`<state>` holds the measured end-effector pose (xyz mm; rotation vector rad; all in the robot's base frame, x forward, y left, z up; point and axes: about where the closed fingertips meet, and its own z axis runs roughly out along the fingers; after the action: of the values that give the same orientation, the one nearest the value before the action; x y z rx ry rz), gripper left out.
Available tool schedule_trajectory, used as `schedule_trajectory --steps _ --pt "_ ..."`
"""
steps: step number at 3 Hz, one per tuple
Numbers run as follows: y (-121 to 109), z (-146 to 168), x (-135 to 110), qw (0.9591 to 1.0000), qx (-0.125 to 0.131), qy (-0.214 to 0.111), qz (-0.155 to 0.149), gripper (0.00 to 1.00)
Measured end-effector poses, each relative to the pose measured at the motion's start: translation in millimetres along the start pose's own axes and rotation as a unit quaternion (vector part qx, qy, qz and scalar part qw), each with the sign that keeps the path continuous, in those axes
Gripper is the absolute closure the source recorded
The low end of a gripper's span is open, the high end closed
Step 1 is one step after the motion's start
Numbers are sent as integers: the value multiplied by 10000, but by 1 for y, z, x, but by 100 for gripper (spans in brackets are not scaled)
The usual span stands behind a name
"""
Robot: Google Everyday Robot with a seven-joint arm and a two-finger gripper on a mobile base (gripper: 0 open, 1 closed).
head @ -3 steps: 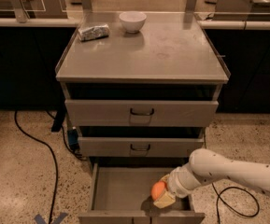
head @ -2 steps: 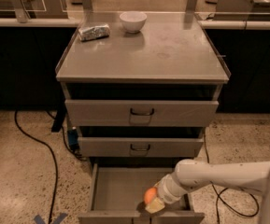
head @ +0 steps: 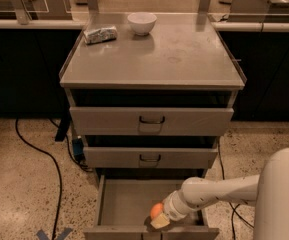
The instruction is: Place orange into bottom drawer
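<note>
The orange (head: 156,210) is a small round orange fruit low inside the open bottom drawer (head: 124,201), near its front edge. My gripper (head: 160,217) reaches in from the right on a white arm and is shut on the orange. Its pale fingertips (head: 160,222) show just below the fruit, close to the drawer floor. Whether the orange touches the floor cannot be told.
The two upper drawers (head: 151,120) with dark handles are pulled slightly out. A white bowl (head: 142,23) and a silvery packet (head: 100,34) sit at the back of the cabinet top. A black cable (head: 39,151) runs over the floor at left. Dark counters stand behind.
My gripper has moved left and down with the orange, deeper into the bottom drawer toward its front middle.
</note>
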<state>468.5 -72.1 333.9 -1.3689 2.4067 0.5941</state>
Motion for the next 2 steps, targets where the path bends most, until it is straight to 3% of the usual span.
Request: schedule_trajectory --steps 1,2 --pt "-2 9 -2 9999 -88 -125 26 100" --pt "-18 31 -11 9993 -90 -348 58 100"
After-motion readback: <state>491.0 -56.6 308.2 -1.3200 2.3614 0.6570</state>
